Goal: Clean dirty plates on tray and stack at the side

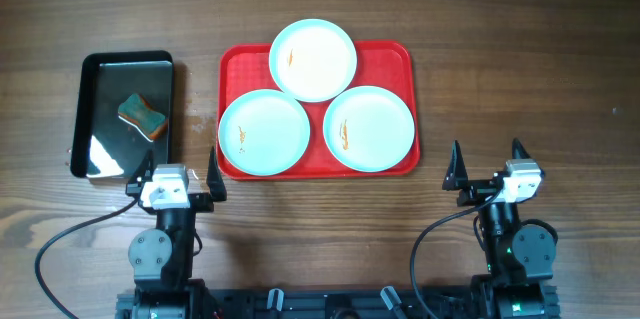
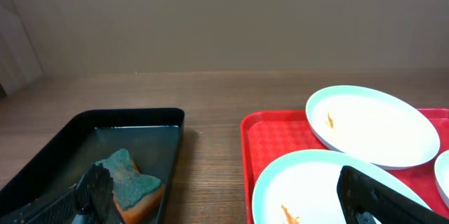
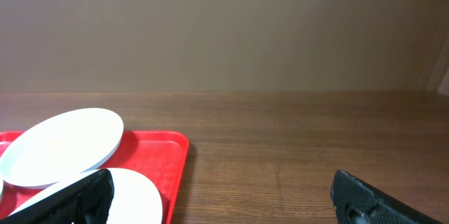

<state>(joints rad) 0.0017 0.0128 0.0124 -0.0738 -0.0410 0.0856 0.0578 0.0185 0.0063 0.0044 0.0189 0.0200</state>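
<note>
**Plates (image 1: 313, 60) crowd the red tray (image 1: 396, 59); bare wood lies to its right**

Three round, pale mint-blue plates fill the red tray, a textured plastic rectangle with rounded corners lying mid-table. The far plate (image 1: 320, 71) overhangs the tray's far rim, and in the left wrist view its near edge appears to ride over the plate in front of it. The left plate (image 1: 270, 124) and right plate (image 1: 375, 119) sit just beside each other, each reaching almost to the tray's side rim and near rim. Every plate carries a small orange-brown smear (image 1: 291, 57) on its smooth face.

A narrow strip of wood-grain table (image 1: 520, 39) separates the red tray from the glossy black tray (image 1: 127, 57) on the left, which has a raised rim and holds a sponge (image 1: 141, 117) with a teal scouring top over an orange body. To the right of the red tray, a broad stretch of wood runs to the frame's edge.

The left gripper (image 1: 181, 167) sits at the near side with its jaws spread wide and nothing between them. One finger overlaps the black tray's near right corner, and the other stands just off the red tray's near left corner. The right gripper (image 1: 487, 157) is likewise spread and holds nothing. It stands over bare wood, apart from the red tray's near right corner.
</note>
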